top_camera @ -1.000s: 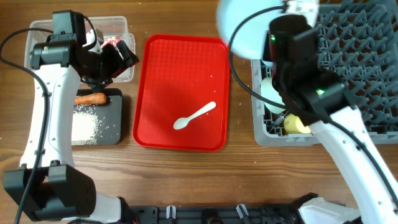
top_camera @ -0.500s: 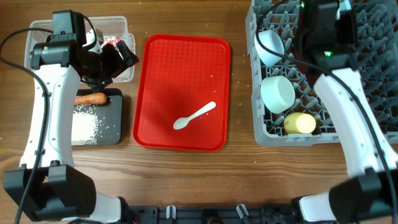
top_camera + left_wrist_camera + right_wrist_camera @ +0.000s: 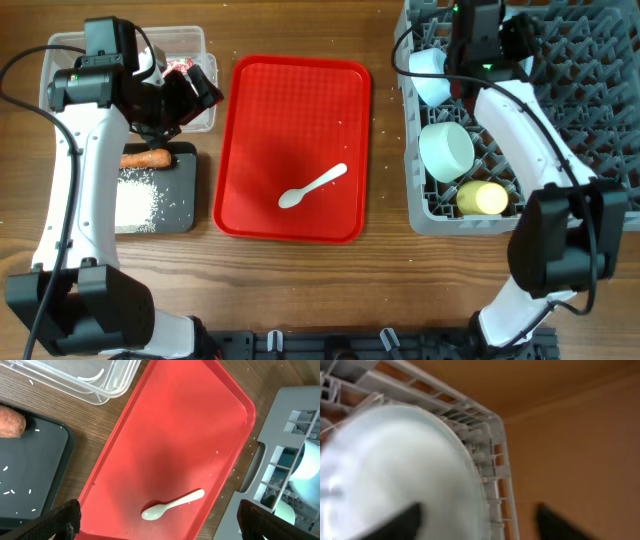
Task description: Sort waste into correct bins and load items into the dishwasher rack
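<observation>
The left pincer [image 3: 159, 510] is seen fully open, and nothing is held btw. its fingers [image 3: 62, 520]. In the overhead view it is placed above the clear tub [image 3: 60, 45], with the red wrapper [image 3: 180, 66] lying in the tub just beside it. The carrot [image 3: 148, 158] and the rice grains [image 3: 135, 200] are found on the black tray [image 3: 183, 200], on the arm-base side of this pincer. The white spoon [image 3: 172, 505] lies on the red tray [image 3: 175, 425], ahead of the left pincer and not touched by it.

The right pincer [image 3: 479, 507] is held over a corner of the grey rack [image 3: 590, 80], and the desk [image 3: 580, 460] is visible beyond it. Its jaws are spread wide. The pale blue plate [image 3: 395, 470] – blurred – stands in the rack directly before it, w/ one finger in front of the plate's face; no grip on the plate can be seen. The pale blue bowl [image 3: 430, 72], the pale green bowl [image 3: 447, 150] and the yellow cup [image 3: 480, 198] are placed in the rack, in a row running from this pincer toward its arm's base.
</observation>
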Tool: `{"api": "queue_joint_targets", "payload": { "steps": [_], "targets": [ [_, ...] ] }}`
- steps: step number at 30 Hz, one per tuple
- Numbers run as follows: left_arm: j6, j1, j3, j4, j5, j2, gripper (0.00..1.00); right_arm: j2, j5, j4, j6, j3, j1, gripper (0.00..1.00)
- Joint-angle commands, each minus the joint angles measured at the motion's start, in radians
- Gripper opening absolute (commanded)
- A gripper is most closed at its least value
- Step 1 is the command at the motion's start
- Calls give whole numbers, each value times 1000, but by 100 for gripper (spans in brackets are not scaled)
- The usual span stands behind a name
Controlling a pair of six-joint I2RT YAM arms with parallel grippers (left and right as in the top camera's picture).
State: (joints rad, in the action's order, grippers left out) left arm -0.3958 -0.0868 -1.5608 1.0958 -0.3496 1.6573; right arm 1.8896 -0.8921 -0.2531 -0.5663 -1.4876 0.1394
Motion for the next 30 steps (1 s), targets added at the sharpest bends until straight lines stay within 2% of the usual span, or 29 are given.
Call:
{"api": "queue_joint_targets", "payload": {
  "steps": [1, 5, 9, 11, 13, 16, 18, 21, 23, 27, 30],
  "targets": [
    [-2, 2, -10, -1, 2, -25, 100, -5, 11, -3, 114, -4, 0, 100],
    [-2, 2, -10, -1, 2, -25, 100, -111, 97, -75, 206, -5, 11, 100],
    [-2, 2, -10, -1, 2, -25, 100, -262, 296, -295, 330, -5, 86, 100],
    [-2, 2, -10, -1, 2, -25, 100, -324, 531, -420, 433, -5, 145, 100],
    [-2, 2, -10, -1, 2, -25, 100, -366, 834, -511, 447, -5, 192, 100],
    [-2, 2, -10, -1, 2, -25, 100, -373, 1287, -490, 652, -4, 215, 100],
    [-2, 2, -10, -1, 2, -25, 100, -352, 1461, -462, 682, 3, 215, 100],
    [-2, 2, -10, -1, 2, -25, 100, -299, 1492, -467, 811, 9, 220, 99],
    [-2, 2, -10, -1, 2, -25, 100, -245, 1447, -514, 935, 9, 242, 95],
    [-2, 2, -10, -1, 2, -25, 100, -147, 1191, -620, 1213, 9, 348, 90],
    [-2, 2, -10, -1, 2, -25, 100, -79, 1054, -641, 1336, 9, 446, 89]
  ]
}}
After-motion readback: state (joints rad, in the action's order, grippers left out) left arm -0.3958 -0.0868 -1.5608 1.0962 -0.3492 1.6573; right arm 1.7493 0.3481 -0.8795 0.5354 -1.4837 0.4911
